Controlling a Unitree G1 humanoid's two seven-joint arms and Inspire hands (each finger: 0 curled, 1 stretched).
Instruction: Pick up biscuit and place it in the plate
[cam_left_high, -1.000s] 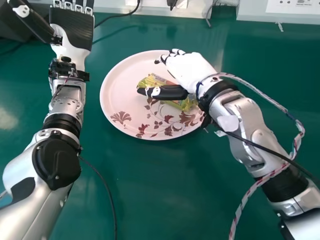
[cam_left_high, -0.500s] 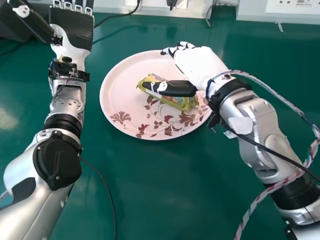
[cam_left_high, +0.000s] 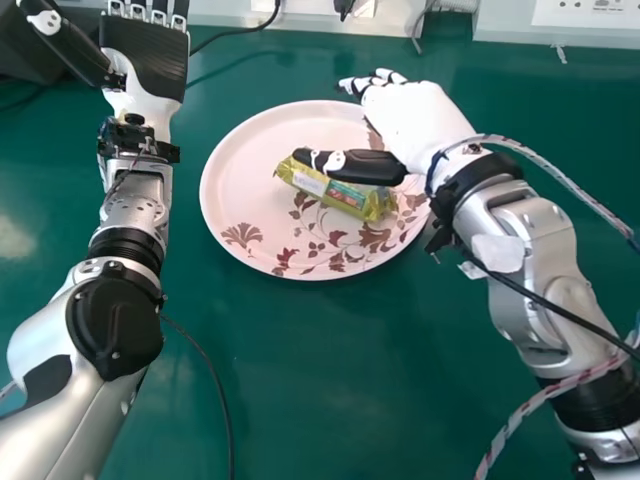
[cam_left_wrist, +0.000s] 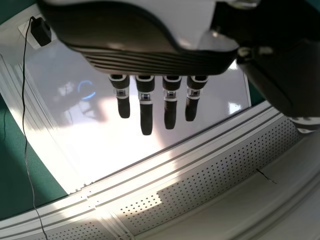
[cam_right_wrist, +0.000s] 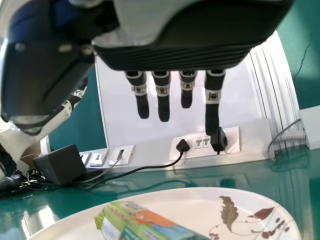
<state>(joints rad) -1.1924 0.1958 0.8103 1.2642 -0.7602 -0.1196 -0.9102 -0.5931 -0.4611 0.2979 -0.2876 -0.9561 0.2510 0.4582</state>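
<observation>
The biscuit packet (cam_left_high: 335, 192), yellow-green, lies on the pink plate (cam_left_high: 235, 165) with its leaf pattern. My right hand (cam_left_high: 415, 120) is over the plate's right side, its thumb stretched above the packet's upper edge, its fingers extended and holding nothing. In the right wrist view the right hand (cam_right_wrist: 163, 97) has straight fingers, and the packet (cam_right_wrist: 145, 222) rests on the plate (cam_right_wrist: 250, 200). My left hand (cam_left_high: 145, 55) stays idle at the far left of the table, fingers straight; the left wrist view shows the hand (cam_left_wrist: 146, 117) with them extended.
A dark box (cam_left_high: 30, 50) stands in the far left corner, with black cables nearby. Wall panels with sockets (cam_left_high: 590, 12) run along the table's far edge. A black cable (cam_left_high: 215, 380) lies beside my left arm.
My right hand has moved to the right and slightly away, its thumb drawn back across the packet. More of the packet now shows, still on the plate. The left arm is practically unchanged.
</observation>
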